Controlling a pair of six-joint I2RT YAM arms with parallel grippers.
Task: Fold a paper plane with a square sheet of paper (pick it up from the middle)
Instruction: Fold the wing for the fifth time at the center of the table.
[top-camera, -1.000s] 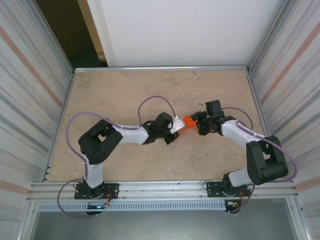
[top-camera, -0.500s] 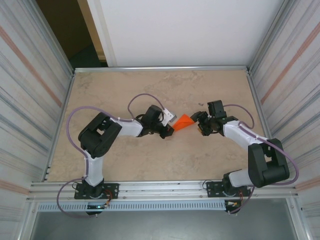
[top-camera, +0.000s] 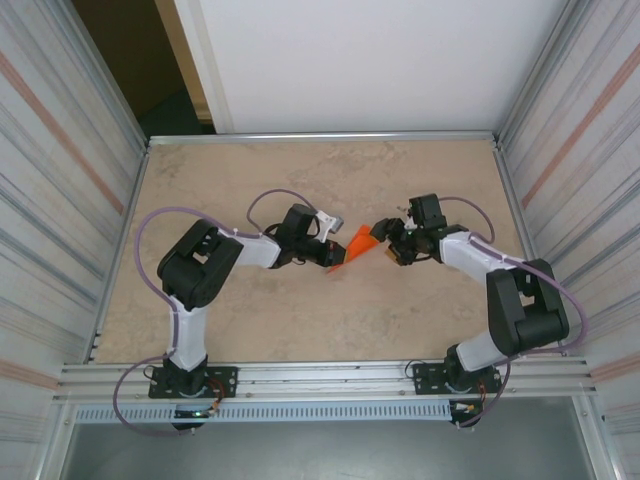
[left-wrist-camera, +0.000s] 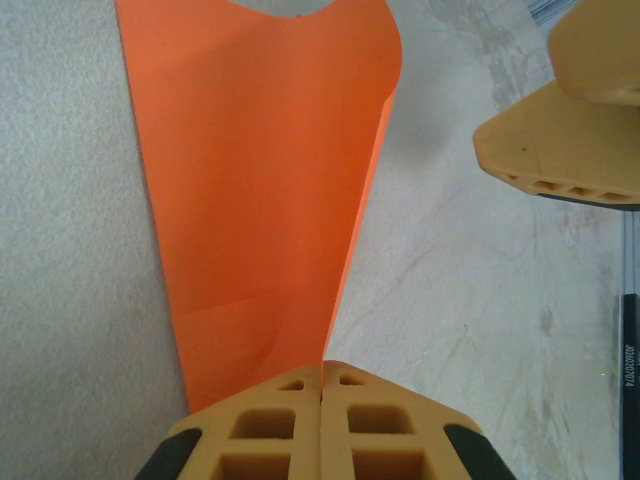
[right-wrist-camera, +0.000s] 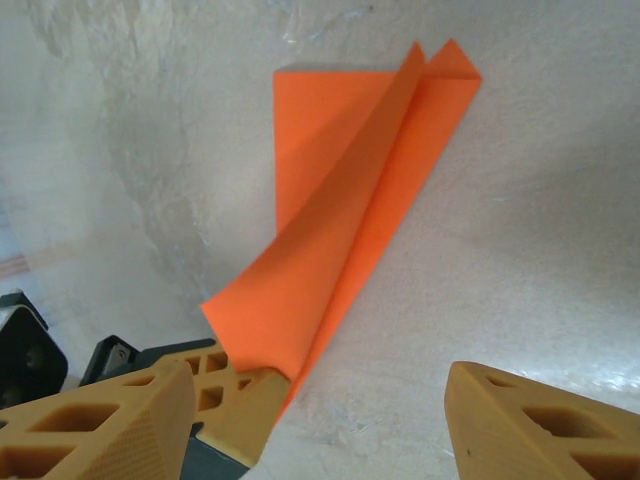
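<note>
Top external view: the orange paper plane (top-camera: 352, 246) sits near the middle of the table (top-camera: 250, 320), a narrow creased wedge lying at a slant. The L gripper (left-wrist-camera: 322, 400) is at the plane's left side, jaws pressed together on its narrow end w/ the paper pinched btw the pads. From the left wrist, the plane fans out wider away from that grip, w/ a fold line running down its right edge. The R gripper (top-camera: 385, 243) is just right of the plane, jaws spread wide and holding nothing. In the right wrist view its two fingers (right-wrist-camera: 100, 420) sit either side of the plane's pinched end (one layer curls up off the table there) w/o touching the paper. The plane's other end lies flat, w/ two small pointed flaps at its tip.
</note>
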